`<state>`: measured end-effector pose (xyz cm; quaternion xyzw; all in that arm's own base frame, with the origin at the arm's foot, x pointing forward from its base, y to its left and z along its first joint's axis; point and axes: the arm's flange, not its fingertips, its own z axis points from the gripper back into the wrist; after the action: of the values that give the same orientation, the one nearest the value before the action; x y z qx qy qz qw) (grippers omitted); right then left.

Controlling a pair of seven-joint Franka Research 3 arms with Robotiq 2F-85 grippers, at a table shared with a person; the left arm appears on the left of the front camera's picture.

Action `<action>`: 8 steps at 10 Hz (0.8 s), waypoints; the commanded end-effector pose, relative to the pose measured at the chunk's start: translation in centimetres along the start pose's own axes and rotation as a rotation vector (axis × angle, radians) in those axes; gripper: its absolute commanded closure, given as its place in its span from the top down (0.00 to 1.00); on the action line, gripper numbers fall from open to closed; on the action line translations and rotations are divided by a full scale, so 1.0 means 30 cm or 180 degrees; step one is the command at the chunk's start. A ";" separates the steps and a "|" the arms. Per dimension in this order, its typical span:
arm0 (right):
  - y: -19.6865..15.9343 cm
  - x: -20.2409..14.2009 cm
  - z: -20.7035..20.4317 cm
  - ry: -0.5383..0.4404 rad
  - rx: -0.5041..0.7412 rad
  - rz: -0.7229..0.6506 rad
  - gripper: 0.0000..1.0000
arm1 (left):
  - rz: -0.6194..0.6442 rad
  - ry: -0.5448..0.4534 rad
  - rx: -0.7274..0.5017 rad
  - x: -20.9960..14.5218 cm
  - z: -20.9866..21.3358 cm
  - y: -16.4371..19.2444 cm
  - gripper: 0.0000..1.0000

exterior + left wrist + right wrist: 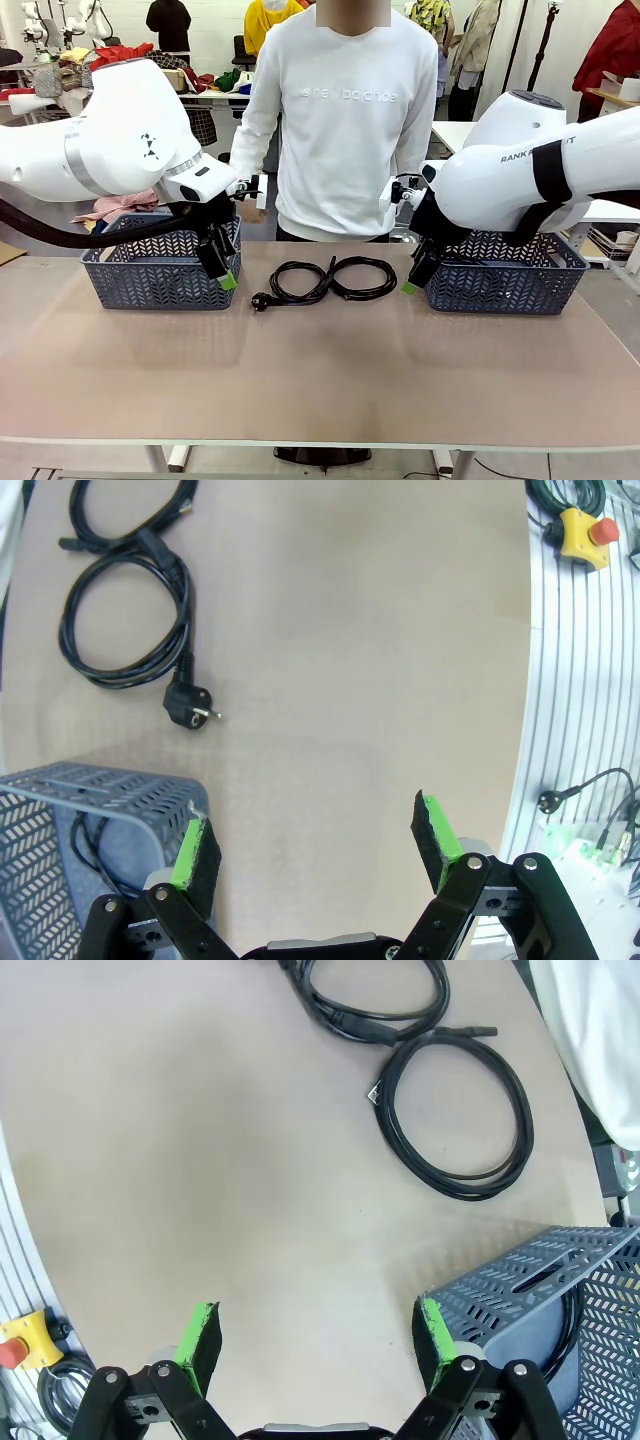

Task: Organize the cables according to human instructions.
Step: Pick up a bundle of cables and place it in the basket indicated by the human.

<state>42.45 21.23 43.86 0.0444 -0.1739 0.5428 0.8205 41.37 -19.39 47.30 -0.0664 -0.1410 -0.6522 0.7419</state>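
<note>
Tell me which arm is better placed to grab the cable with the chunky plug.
Probably the left. The plug cable lies nearer the left claw, plug toward it, and that claw is open. The right claw would have to cross the other cable.

2 white arms [120, 140], blk grippers [311, 818] [316, 1306], green pads [188, 852]

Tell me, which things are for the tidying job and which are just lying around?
For the job: plug cable, second cable, left basket, right basket.
Just lying about: yellow button box, clothes heap at the back.
</note>
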 end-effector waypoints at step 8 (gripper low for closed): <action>-0.004 -0.001 0.004 -0.0007 -0.0029 -0.0012 1.00 | 0.0014 -0.0012 -0.0005 -0.003 0.000 -0.003 1.00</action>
<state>42.45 21.23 43.86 0.0444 -0.1739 0.5428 0.8205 41.37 -19.39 47.30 -0.0664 -0.1410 -0.6522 0.7419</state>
